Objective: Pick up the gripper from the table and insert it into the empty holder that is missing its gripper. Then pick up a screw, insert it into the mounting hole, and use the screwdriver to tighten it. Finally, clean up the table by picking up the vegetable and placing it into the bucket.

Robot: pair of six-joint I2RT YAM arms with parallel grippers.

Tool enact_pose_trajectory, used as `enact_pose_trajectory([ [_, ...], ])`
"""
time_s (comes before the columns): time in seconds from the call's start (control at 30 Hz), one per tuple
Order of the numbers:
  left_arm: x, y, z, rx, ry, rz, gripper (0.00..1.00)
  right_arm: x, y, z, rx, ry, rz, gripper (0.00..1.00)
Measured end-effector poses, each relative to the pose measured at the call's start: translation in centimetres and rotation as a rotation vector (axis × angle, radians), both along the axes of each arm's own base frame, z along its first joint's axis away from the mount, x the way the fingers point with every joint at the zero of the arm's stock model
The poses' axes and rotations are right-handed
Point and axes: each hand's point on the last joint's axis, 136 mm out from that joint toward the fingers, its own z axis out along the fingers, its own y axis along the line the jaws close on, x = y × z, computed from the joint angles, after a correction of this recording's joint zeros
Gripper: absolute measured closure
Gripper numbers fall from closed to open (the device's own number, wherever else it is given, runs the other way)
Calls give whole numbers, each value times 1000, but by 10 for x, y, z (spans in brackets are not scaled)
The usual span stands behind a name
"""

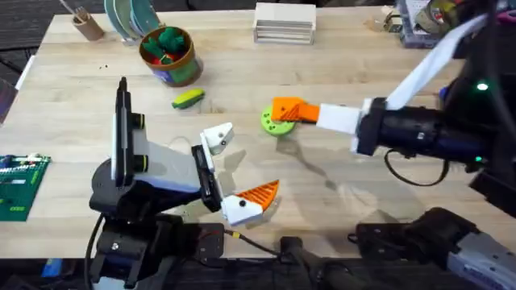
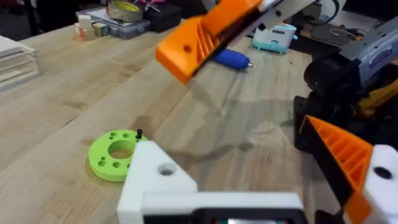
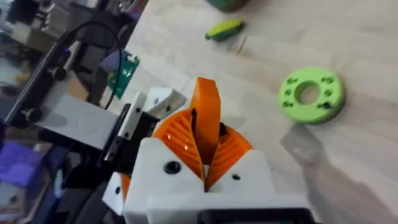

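Note:
My right gripper (image 1: 292, 111) reaches in from the right and is shut on the gripper (image 3: 205, 112), a small orange ribbed wedge standing up between its orange pads. It hovers over the green disc (image 1: 276, 123), where a black screw (image 2: 139, 133) stands. My left gripper (image 1: 235, 167) is open and wide. One of its jaws is the bare white holder (image 1: 218, 137), the other carries an orange pad (image 1: 260, 193). The holder (image 2: 155, 180) shows its mounting hole. The yellow-green vegetable (image 1: 188, 98) lies near the bucket (image 1: 171, 68). The blue screwdriver (image 2: 231, 59) lies farther off.
Green and red toys sit in the bucket. A green circuit board (image 1: 20, 185) lies at the left edge. A brown cup (image 1: 85, 24), a dish rack (image 1: 133, 16) and a white stack (image 1: 284, 22) line the far edge. Clutter (image 1: 419, 20) fills the back right.

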Motion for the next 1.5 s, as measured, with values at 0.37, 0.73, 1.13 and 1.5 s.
enact_pose_trajectory([
  [0.37, 0, 0, 0, 25, -71, -4, 8, -5, 45, -10, 138, 166, 233, 987],
  [0.73, 0, 0, 0, 29, -82, -4, 8, -17, 66, -33, 202, 358, 411, 987],
  [1.13, 0, 0, 0, 30, -85, -4, 8, -18, 67, -29, 214, 337, 430, 987],
  [1.5, 0, 0, 0, 30, -85, -4, 8, -16, 68, -27, 219, 321, 433, 987],
])
